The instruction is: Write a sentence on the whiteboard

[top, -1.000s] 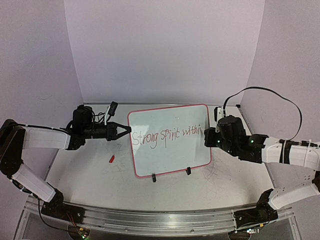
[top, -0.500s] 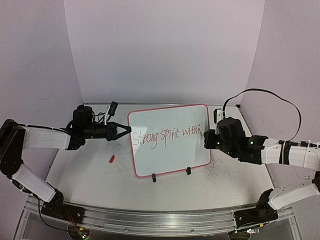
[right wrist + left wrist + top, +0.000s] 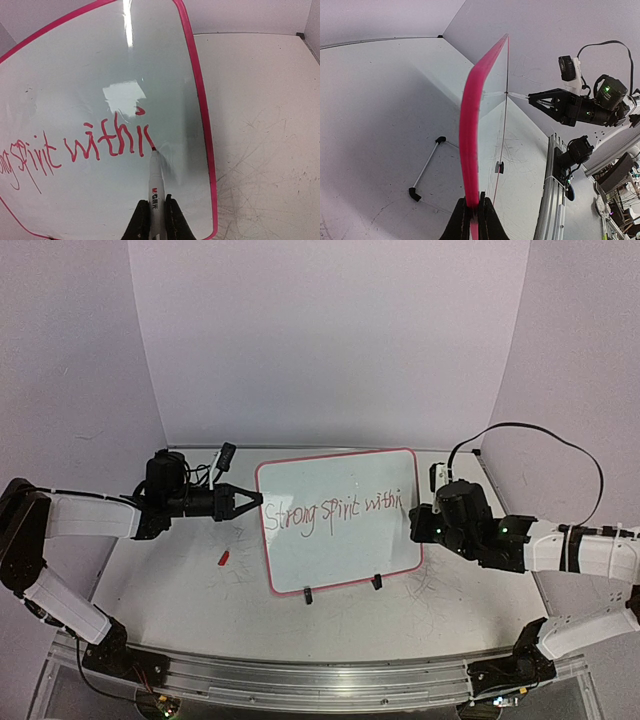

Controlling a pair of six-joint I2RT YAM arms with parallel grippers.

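The whiteboard [image 3: 340, 540] stands upright at mid-table, white with a red-pink rim and two black clip feet. Red lettering [image 3: 330, 512] on it reads "Strong spirit withi" plus the start of another letter. My left gripper [image 3: 256, 500] is shut on the board's left rim [image 3: 469, 125]. My right gripper [image 3: 414, 520] is shut on a white marker [image 3: 156, 190]. The marker's red tip touches the board at the end of the last stroke [image 3: 150, 142], near the right rim [image 3: 200, 110].
A small red marker cap [image 3: 224, 559] lies on the table left of the board. The tabletop [image 3: 450, 600] carries faint grey scuff marks. A wire stand with black feet [image 3: 425, 170] shows behind the board. A black cable [image 3: 540, 430] loops over the right arm.
The right gripper has shifted slightly right and down, drawing a new short stroke after "withi". The left arm and the board have not moved.
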